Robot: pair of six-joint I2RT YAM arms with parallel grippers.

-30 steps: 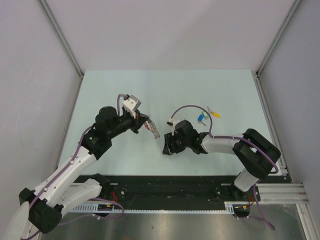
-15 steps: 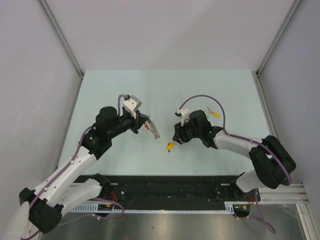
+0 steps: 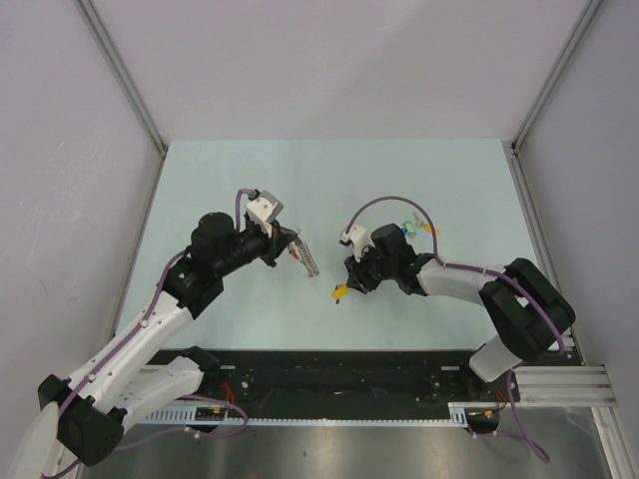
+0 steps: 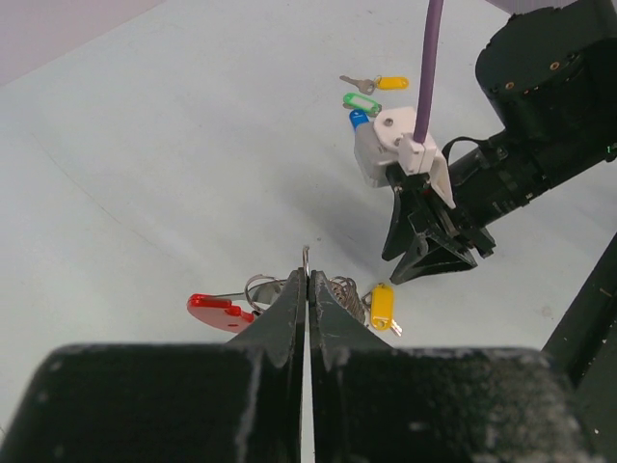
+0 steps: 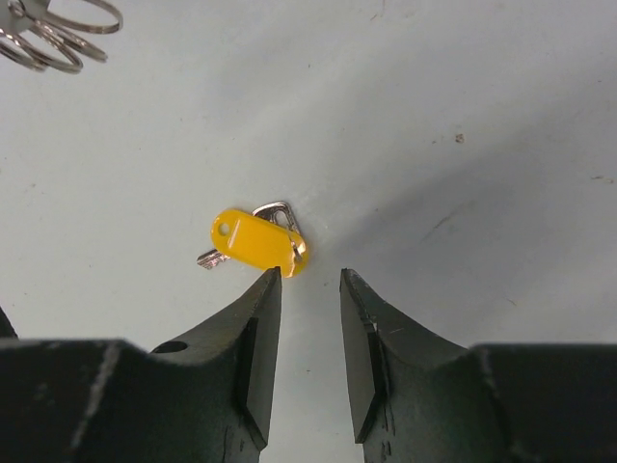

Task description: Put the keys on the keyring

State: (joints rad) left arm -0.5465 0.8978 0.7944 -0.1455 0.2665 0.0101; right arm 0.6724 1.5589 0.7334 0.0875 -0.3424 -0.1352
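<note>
Jaws of the left gripper are clenched flat together, pinching a thin wire loop of the keyring at their very tips. Red tag of the ring sits just left of those jaws in the left wrist view. Silvery chain of coiled rings bunches just right of them. The ring hangs well above the table.

Right gripper: jaws released, a narrow gap between them, bare table showing through it. They point down, low over the surface.

Yellow key lies flat just ahead of the right jaws, off toward the left-hand fingertip in the right wrist view. The end of its plastic head comes right up to that tip; contact cannot be told. Its metal blade pokes out from under the head. From above, this key lies between the two grippers, nearer the right one, and just beside the chain.

Beyond the right gripper, well apart from both sets of jaws, lie three more keys close together:
- green key
- second yellow key
- blue key, partly hidden behind the white camera mount on the right wrist
</note>
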